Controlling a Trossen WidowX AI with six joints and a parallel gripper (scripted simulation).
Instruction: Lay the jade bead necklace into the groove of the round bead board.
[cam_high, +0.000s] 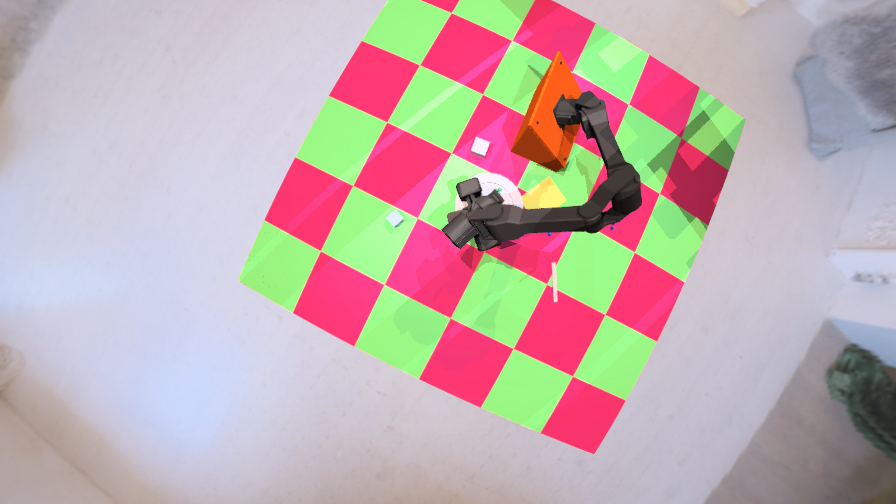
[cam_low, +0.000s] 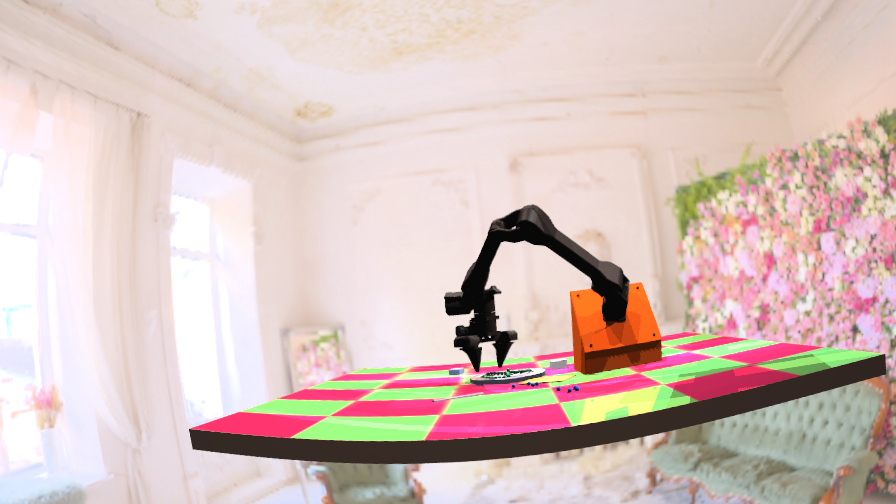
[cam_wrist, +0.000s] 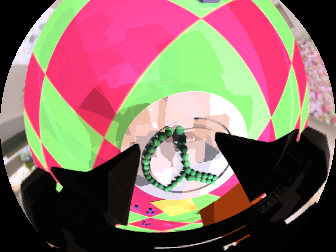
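The round bead board is pale, with a thin ring groove. The jade bead necklace lies on it. In the wrist view its left side curves near the left of the groove. Its right side runs inward across the middle, and a short doubled strand points to the lower right. The right part of the groove shows no beads. My gripper is open and empty, pointing down a little above the board, with the fingertips either side of the necklace in the wrist view. The arm hides part of the board from above.
A white block and a bluish block stand near the board. A yellow sheet lies between the board and the orange base. Small blue beads and a white stick lie beyond the arm.
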